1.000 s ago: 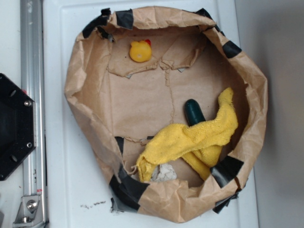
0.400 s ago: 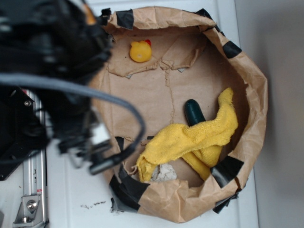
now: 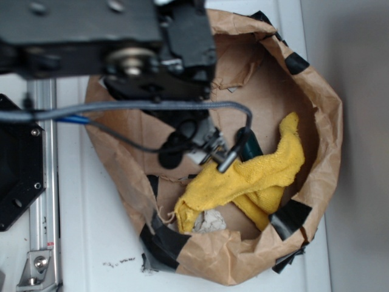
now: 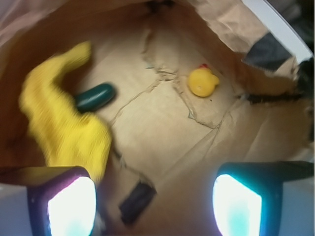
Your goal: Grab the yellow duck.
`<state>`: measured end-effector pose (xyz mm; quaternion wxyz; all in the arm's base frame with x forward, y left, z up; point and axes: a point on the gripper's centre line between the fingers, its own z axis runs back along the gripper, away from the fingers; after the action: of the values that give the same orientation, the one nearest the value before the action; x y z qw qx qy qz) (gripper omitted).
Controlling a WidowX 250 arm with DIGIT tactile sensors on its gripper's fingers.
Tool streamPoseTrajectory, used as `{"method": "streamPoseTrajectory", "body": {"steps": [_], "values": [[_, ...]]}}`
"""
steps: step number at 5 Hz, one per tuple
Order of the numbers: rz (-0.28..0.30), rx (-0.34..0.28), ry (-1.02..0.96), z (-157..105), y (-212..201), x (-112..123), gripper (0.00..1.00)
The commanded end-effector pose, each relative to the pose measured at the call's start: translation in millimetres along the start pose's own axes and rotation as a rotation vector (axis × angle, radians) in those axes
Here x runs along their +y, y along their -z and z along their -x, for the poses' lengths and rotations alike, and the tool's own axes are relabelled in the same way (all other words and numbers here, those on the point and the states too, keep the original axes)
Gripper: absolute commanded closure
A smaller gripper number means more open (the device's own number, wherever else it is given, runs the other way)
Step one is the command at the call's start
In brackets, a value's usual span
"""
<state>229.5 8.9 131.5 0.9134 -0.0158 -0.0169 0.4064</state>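
Over the paper-lined basin the arm has swung in from the left within the last second — a moment ago the bowl lay bare, now its black body covers the whole upper-left of the overhead view and hides the spot at eleven o'clock where the toy sat. The wrist camera shows the yellow duck on the brown paper floor, untouched, at about one o'clock from the view's centre. The gripper hangs above the floor with its two fingers spread wide and nothing between them. At nine o'clock in that view lie the yellow towel and, touching it, the dark green object, both well apart from the duck. I judge this the approach only — the claw must yet travel toward the duck and drop.
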Motion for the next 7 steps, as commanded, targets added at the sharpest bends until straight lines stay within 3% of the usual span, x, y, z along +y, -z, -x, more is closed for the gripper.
{"method": "streamPoseTrajectory", "body": {"steps": [1,5,6,7], "values": [[-0.195,-0.172,-0.283,-32.1,6.6,27.4,0.00],[-0.195,-0.172,-0.283,-32.1,6.6,27.4,0.00],[-0.108,-0.232,-0.378,-44.8,35.6,31.3,0.00],[-0.107,-0.273,-0.443,-56.0,50.1,24.5,0.00]]}}
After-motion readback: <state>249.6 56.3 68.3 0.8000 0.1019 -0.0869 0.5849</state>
